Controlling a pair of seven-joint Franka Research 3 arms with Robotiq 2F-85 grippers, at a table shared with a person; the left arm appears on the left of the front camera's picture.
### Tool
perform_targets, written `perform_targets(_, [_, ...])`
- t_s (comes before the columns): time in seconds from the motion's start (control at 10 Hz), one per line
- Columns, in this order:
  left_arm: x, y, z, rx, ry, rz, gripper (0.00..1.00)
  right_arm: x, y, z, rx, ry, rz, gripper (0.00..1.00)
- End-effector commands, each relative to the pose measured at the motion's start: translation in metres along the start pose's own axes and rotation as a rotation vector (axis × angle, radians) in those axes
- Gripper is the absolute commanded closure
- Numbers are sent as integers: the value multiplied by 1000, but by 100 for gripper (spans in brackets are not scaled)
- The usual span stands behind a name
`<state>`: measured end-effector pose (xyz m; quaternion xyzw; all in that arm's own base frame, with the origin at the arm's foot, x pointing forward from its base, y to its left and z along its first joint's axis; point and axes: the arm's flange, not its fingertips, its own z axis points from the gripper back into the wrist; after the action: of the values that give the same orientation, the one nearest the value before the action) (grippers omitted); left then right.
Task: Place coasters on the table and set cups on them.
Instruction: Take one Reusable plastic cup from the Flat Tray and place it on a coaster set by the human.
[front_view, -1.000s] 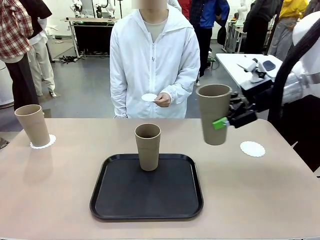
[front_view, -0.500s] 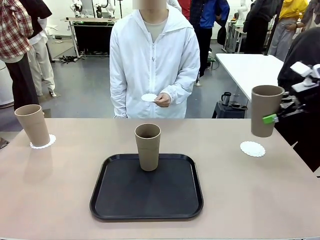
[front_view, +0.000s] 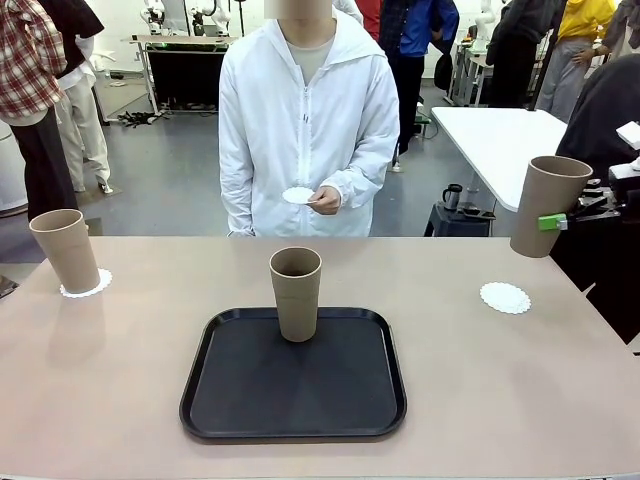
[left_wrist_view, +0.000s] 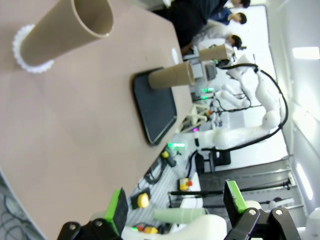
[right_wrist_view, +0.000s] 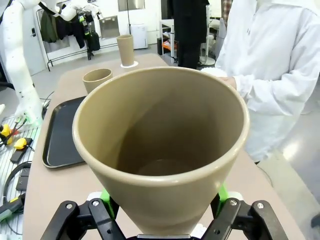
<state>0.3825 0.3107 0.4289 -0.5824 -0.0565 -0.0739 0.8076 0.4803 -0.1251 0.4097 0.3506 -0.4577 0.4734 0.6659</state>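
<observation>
Cup (front_view: 545, 200) is aloft in the right hand (front_view: 560, 221), which is clamped on its lower wall. Long axis tilted, rim leaning outboard. Bare coaster (front_view: 505, 297) lies on the surface (front_view: 500, 400), below the hand and inboard of it. Right arm is nearer. Left hand (left_wrist_view: 175, 205) has its fingers spread, nothing between them. Front view gives the offset to the coaster. Right wrist view gives the grip, with green pads (right_wrist_view: 105, 195) flanking the cup.

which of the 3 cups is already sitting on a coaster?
The far-left cup: it stands on a white coaster. The middle cup is on the black tray; the third cup hangs in the right gripper.
</observation>
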Motion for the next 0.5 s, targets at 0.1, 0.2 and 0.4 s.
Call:
perform_targets(0.1, [1,-3,1,4,-6,9,0,-1,2,4,7,5,0,16])
perform_targets(0.2, [1,-3,1,4,-6,9,0,-1,2,4,7,5,0,16])
perform_targets(0.4, [1,-3,1,4,-6,9,0,-1,2,4,7,5,0,16])
